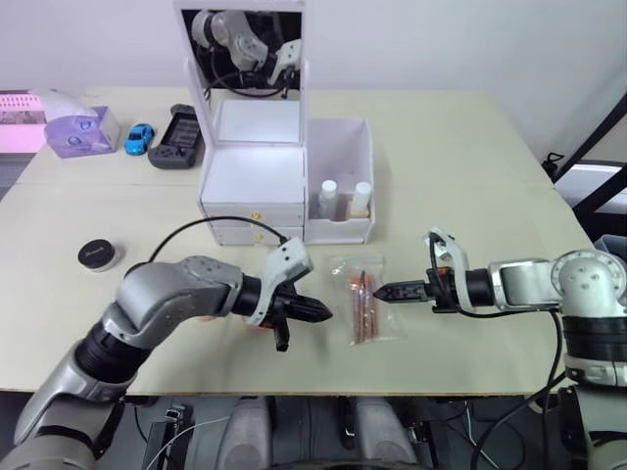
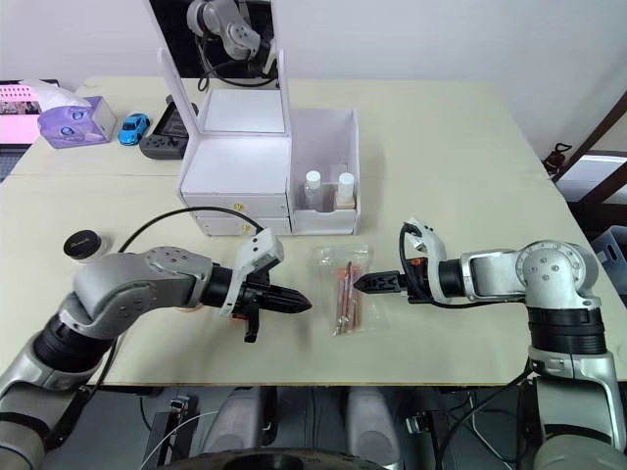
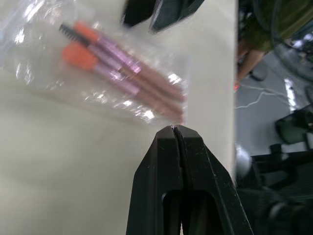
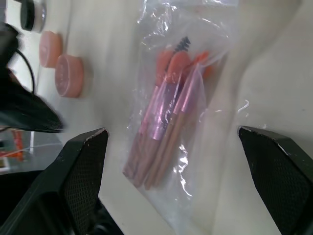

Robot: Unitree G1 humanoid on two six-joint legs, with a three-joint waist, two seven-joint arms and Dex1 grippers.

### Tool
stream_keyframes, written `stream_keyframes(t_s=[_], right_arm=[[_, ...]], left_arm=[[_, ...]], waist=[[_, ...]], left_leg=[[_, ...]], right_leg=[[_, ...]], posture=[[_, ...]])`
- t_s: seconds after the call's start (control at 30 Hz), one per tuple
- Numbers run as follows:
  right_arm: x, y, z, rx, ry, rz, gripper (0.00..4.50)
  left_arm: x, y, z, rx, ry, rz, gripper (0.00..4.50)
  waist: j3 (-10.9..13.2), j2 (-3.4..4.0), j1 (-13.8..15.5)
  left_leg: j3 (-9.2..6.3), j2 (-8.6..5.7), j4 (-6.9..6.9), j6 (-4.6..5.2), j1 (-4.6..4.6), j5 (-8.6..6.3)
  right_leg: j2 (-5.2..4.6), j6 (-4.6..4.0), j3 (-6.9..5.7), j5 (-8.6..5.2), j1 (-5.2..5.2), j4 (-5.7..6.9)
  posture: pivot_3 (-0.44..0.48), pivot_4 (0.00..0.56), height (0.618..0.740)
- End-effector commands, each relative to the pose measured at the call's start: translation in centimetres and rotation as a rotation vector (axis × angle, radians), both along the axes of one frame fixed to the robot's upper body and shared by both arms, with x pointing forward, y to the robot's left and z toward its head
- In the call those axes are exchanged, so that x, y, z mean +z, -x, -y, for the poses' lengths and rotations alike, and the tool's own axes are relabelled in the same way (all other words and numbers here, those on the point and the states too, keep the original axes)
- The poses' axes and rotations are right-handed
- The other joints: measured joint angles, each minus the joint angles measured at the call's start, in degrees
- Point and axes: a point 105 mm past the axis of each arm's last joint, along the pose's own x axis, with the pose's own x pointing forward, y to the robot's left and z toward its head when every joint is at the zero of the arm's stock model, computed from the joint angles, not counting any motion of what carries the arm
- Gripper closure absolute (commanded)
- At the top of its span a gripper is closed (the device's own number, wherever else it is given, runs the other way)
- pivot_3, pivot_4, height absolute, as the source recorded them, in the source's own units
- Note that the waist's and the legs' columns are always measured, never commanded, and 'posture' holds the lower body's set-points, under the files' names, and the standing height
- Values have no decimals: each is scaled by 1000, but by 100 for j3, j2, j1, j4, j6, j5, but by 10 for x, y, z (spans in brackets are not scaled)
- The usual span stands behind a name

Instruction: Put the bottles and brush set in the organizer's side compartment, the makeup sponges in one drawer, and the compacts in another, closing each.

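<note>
The brush set (image 1: 364, 309), a clear bag of pink-handled brushes, lies flat on the table (image 1: 470, 176) close to its near edge, straight out in front of the organizer (image 1: 257, 186). Bare tabletop runs wide to the right of the bag and on the far right, so there is room there; to the left the space is tighter, taken up by the left arm.

The organizer stands mid-table with its mirrored lid up. Its side compartment (image 1: 342, 152), on the right, is open at the top and already holds two white-capped bottles (image 1: 343, 199) standing at its near end. Both drawers look pushed in.

The left pincer (image 1: 321, 313) reaches in low from the left, its black fingers pressed together on nothing, the tip just short of the bag's left edge. The right pincer (image 1: 384, 291) comes in level from the right, forearm lying along the table, tip just beside the bag's right edge. From the head it looks narrow, but the right wrist view shows its fingers (image 4: 83, 171) spread wide on either side of the bag, empty.

That same wrist view picks out two pink makeup sponges (image 4: 61, 62) beyond the bag. A black compact (image 1: 97, 255) sits well apart at the left.
</note>
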Motion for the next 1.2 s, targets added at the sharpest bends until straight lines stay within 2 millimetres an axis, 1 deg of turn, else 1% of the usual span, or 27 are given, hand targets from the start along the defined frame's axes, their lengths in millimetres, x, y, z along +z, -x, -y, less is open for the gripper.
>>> stream_keyframes(t_s=[0.03,0.2,0.3,0.43,0.57,0.67,0.73,0.83,0.87,0.9,1.07,1.1,1.2], right_arm=[[-4,3,-10,37,-32,-47,0],[-4,6,-24,92,-75,-78,0],[-9,10,-33,124,-82,-99,0],[-15,12,-42,139,-101,-123,0],[-24,10,-43,119,-89,-155,0],[-28,-1,-40,72,-91,-175,0],[-28,-4,-40,70,-79,-178,0],[-31,-6,-40,73,-68,-189,853],[-31,-5,-40,77,-71,-193,1299],[-31,-5,-40,80,-74,-195,1895],[-35,-3,-38,88,-68,-201,4378],[-35,-3,-37,86,-65,-200,4449],[-30,-4,-32,77,-75,-174,4449]], left_arm=[[-2,-4,11,-9,30,42,4465],[-15,-12,19,27,16,47,4465],[-23,-16,21,44,-13,52,4465],[-27,-15,22,37,-25,39,4465],[-27,-16,23,41,-24,47,4465],[-27,-16,23,46,-22,47,4465],[-27,-17,23,48,-20,48,4465],[-26,-19,23,52,-17,50,4500],[-26,-19,23,54,-16,52,4500],[-26,-19,23,55,-16,53,4500],[-26,-22,18,68,-18,61,4500],[-26,-22,17,69,-21,64,4500],[-25,-22,18,75,-6,54,4500]], waist=[[0,0,5],[-2,-1,-5],[-2,-1,-5],[-4,0,-7],[-7,0,-3],[-21,-1,-17],[-27,1,-16],[-29,2,-10],[-29,3,-9],[-30,3,-8],[-30,3,-8],[-30,3,-6],[-30,3,-4]], left_leg=[[0,0,1,0,0,0],[-2,0,5,1,-1,0],[-4,0,5,2,1,-1],[-9,2,4,6,2,-3],[-10,2,6,6,2,-3],[-10,2,11,6,3,-3],[-11,2,12,6,6,-3],[-16,2,16,6,7,-3],[-15,1,17,6,7,-3],[-16,1,18,6,7,-3],[-15,1,10,8,2,-5],[-15,1,10,15,1,-9],[-16,1,11,27,0,-15]], right_leg=[[0,0,0,0,1,0],[1,1,0,0,6,0],[2,2,0,0,6,3],[7,2,0,0,6,4],[7,2,0,0,7,5],[7,2,-1,0,10,5],[7,5,-1,-2,11,5],[10,12,-1,-6,11,5],[10,12,-1,-6,11,5],[10,12,-1,-6,11,5],[10,1,0,0,7,5],[11,4,-1,-1,7,5],[12,8,0,-4,7,5]], posture=[[0,150,729],[0,150,729],[0,150,729],[0,150,729],[0,150,729],[0,150,729],[0,150,729],[0,150,729],[0,150,729],[0,150,729],[0,150,729],[0,150,729],[0,150,729]])
